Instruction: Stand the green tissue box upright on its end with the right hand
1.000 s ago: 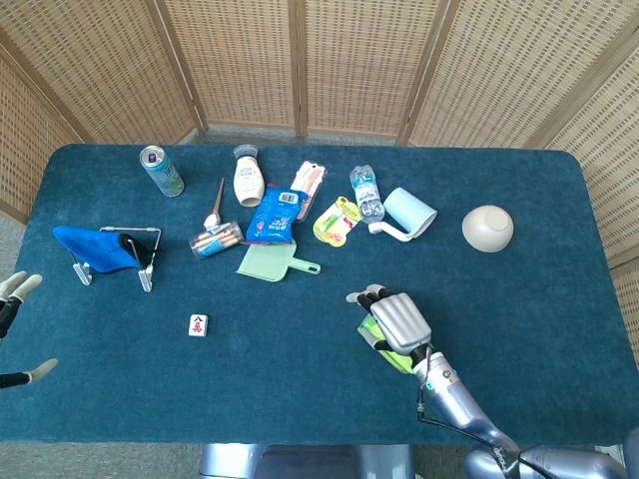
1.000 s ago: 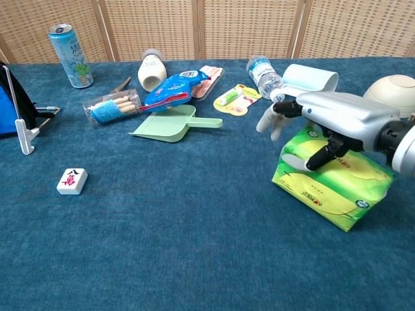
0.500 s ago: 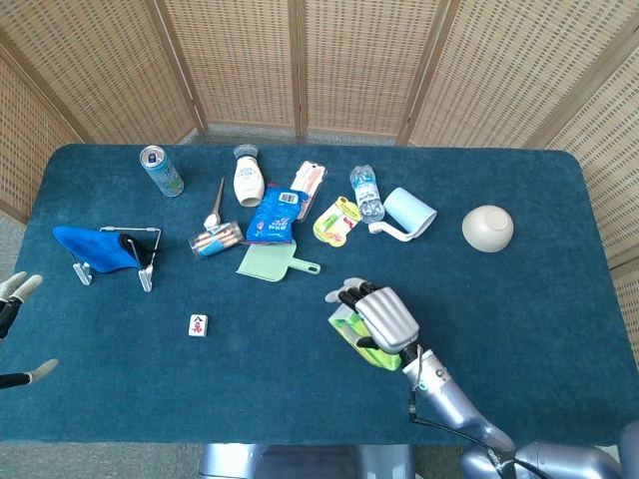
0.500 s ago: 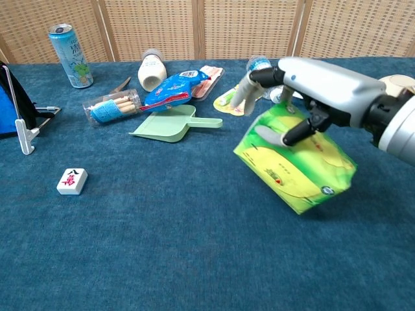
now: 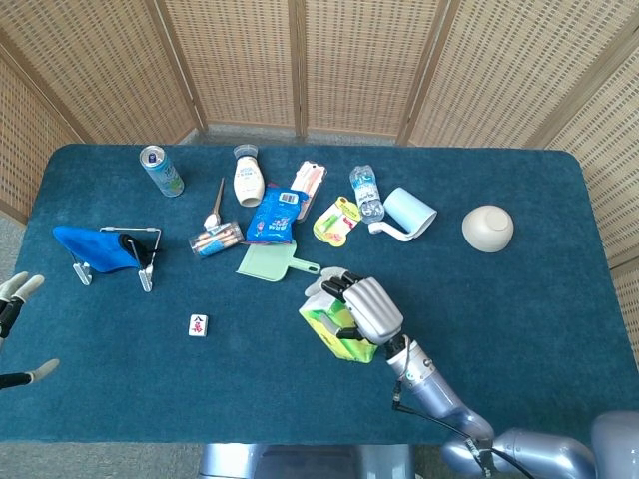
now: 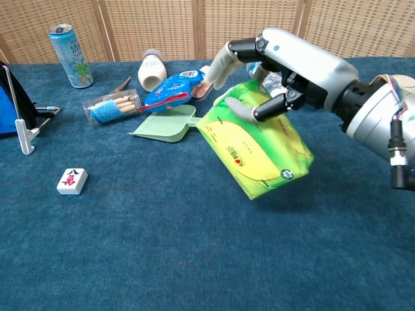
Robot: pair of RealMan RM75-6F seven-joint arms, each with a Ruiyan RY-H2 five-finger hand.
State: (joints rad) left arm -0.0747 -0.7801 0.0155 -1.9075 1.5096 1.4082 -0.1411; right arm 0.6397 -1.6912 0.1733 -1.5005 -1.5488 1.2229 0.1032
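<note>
Green tissue box (image 6: 256,146) — tilted, off the table — gripped from above by the right robot hand (image 6: 288,61).

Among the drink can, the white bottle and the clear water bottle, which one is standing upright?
The drink can, at the table's far left, stands upright with its top up. The white bottle and the clear water bottle both lie on their sides.

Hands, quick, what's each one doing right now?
Right hand: grips the green tissue box, tilted.
Left hand: only fingertips show at the edge; cannot tell.
</note>
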